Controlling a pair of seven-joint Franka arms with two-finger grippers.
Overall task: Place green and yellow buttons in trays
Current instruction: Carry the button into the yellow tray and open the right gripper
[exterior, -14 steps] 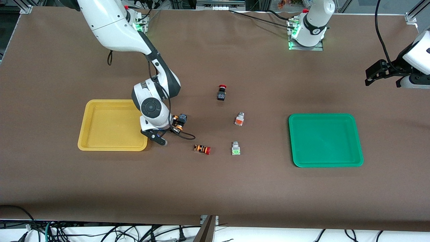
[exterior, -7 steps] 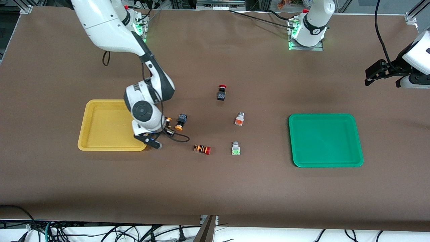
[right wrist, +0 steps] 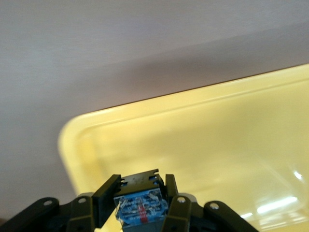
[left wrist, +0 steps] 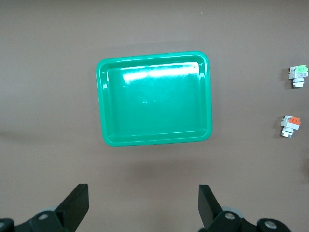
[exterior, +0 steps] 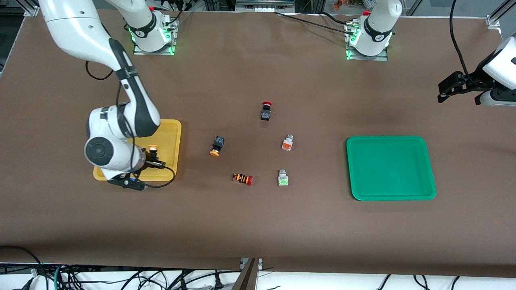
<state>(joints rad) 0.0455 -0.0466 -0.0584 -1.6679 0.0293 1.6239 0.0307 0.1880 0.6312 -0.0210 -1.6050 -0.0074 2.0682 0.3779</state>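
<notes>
My right gripper [exterior: 152, 156] is shut on a black-bodied button with a yellow-orange cap [exterior: 152, 148] and holds it over the yellow tray [exterior: 171, 133], near the tray's corner toward the front camera. In the right wrist view the button's body [right wrist: 139, 198] sits between the fingers above the yellow tray [right wrist: 217, 135]. A second yellow-capped black button [exterior: 217, 146] lies on the table. The grey orange-faced button [exterior: 287, 143] and the grey green-faced button [exterior: 283, 177] lie mid-table. My left gripper [exterior: 453, 86] is open and empty, waiting high past the green tray [exterior: 391, 167], which is empty.
A black switch with a red mushroom cap [exterior: 266, 110] and an orange-striped switch with a red cap [exterior: 242, 179] lie among the buttons. The left wrist view shows the green tray [left wrist: 154, 96], the green-faced button [left wrist: 299, 73] and the orange-faced button [left wrist: 289, 126].
My right gripper has carried one yellow-capped button from beside the other one to over the yellow tray. The left arm has not moved.
</notes>
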